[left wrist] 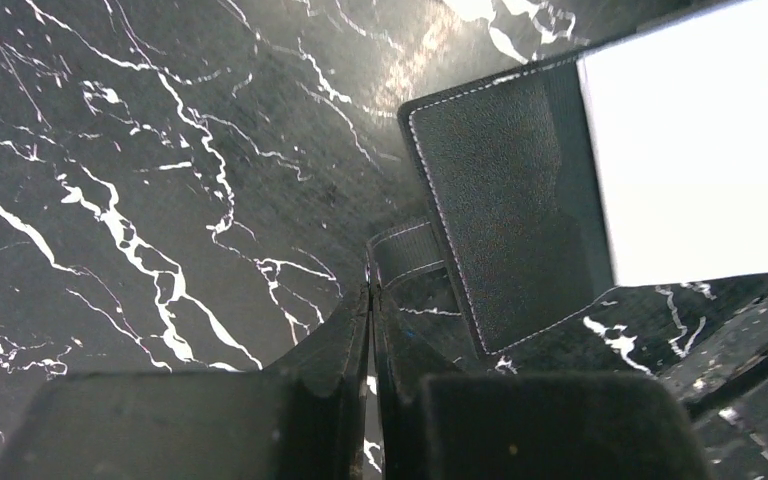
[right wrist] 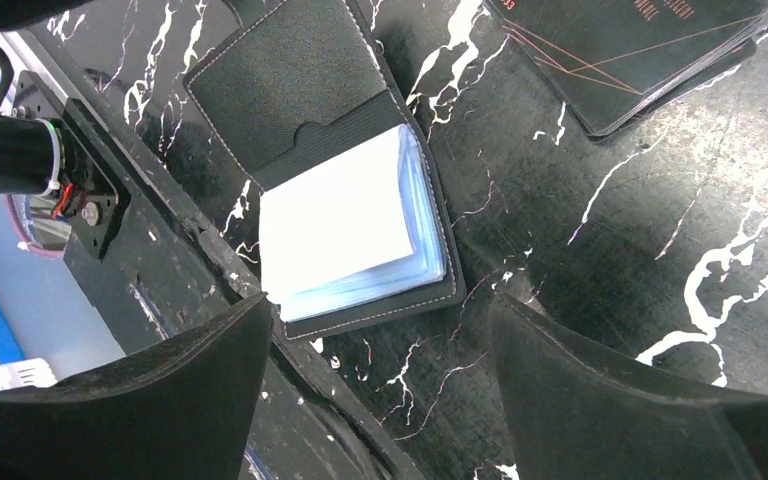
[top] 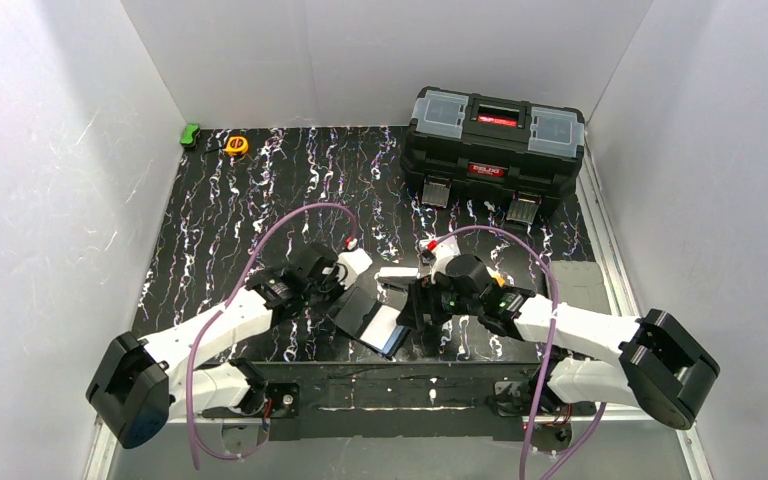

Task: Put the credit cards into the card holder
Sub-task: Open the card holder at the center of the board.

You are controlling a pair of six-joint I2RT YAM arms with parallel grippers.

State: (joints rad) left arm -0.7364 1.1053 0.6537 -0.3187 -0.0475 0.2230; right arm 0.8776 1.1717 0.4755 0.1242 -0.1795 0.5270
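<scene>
1. Card holder [right wrist: 290, 80]: I see it lying open on the counter [top: 260, 200], at lower centre of the overhead view, close to the near edge. In the right wrist view the black stitched cover spreads toward the upper left. A white leaf lies on top of the stacked bluish clear sleeves [right wrist: 430, 262].

2. Card stack [right wrist: 640, 50]: dark, printed with thin orange lines, flat on the counter at the upper right of the right wrist view, apart from the holder.

3. Right hand [right wrist: 378, 300]: it hangs above the holder and points down at it. The jaws stand wide with nothing between them; one finger fills each lower corner of its view.

4. Left hand [left wrist: 370, 290]: it sits low at the holder's left side. The fingers are pressed together. The clasp tab [left wrist: 410, 255] lies right at the tips; I cannot tell whether it is pinched.

5. Surroundings: the counter is black with white veining, boxed in by white walls [top: 60, 150].

6. Toolbox [top: 495, 130]: black, lid closed, at upper right of the overhead view; contents hidden.

7. A yellow tape measure [top: 237, 145] and a small green item [top: 190, 134] sit at the upper left corner.
</scene>
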